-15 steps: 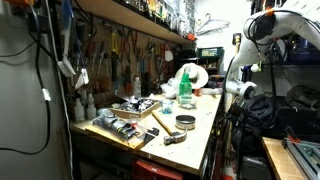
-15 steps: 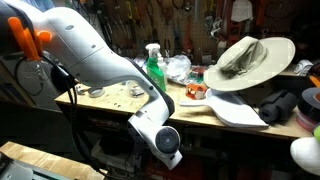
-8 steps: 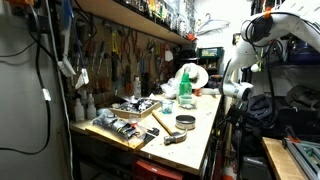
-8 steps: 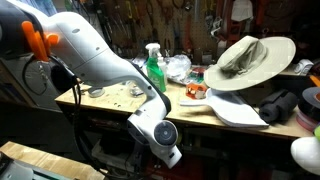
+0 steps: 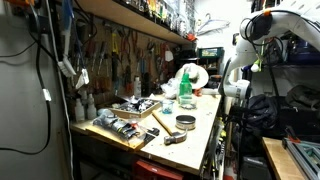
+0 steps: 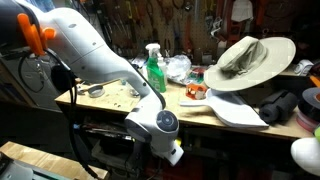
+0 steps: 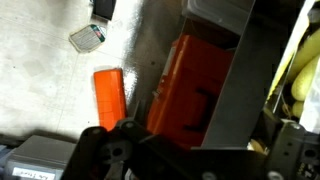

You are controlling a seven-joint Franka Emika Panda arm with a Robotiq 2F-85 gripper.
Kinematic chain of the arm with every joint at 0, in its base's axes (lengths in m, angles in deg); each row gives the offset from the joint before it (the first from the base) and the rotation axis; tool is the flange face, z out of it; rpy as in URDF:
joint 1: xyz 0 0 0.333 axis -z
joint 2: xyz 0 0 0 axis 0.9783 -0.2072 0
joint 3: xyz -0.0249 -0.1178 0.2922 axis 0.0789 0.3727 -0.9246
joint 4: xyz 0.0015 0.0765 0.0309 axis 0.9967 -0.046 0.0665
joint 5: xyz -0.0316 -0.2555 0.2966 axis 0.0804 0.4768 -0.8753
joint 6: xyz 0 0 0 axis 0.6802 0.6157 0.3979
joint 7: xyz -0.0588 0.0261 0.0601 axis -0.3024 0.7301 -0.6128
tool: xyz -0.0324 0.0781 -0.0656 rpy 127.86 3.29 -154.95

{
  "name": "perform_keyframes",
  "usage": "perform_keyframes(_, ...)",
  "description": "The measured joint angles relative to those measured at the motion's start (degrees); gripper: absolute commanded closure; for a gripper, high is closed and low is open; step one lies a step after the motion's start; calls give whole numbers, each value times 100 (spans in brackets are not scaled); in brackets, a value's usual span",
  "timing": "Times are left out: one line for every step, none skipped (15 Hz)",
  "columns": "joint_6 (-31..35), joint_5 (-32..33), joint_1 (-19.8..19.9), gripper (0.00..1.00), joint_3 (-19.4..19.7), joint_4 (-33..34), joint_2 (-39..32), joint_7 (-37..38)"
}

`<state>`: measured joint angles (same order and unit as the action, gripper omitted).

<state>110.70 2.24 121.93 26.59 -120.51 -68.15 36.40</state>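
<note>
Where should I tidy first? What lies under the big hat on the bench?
In an exterior view the hat sits over a white dustpan, with a dark bundle beside it. Whatever lies beneath its crown and brim is covered.

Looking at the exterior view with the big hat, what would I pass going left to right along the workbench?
robot arm → green spray bottle → crumpled clear plastic → hat → black roll
</note>
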Motion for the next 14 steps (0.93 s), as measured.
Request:
perform_keyframes(52,207,1,0,47,-82,33,68)
perform_keyframes(121,413,3,0,102,-179,65,140)
perform_keyframes(198,627,6,0,169,-286,93,216)
perform_keyframes(289,839,17,0,242,-409,122,309)
perform_keyframes(379,1033,43,0,309,-533,149,402)
perform_keyframes(488,1196,85,0,359,-649,172,477)
perform_keyframes(630,1352,153,0,397,-770,185,527)
perform_keyframes(806,1443,267,0,393,-876,192,528)
perform_keyframes(1020,1475,438,0,333,-965,209,483)
perform_keyframes(1266,1481,667,0,210,-1035,247,380)
perform_keyframes(1532,1481,941,0,32,-1102,328,228)
perform_keyframes(1738,1488,1207,0,-155,-1176,453,76)
perform_keyframes(1905,1508,1464,0,-340,-1267,627,-70)
perform_keyframes(2007,1543,1710,0,-524,-1360,836,-208)
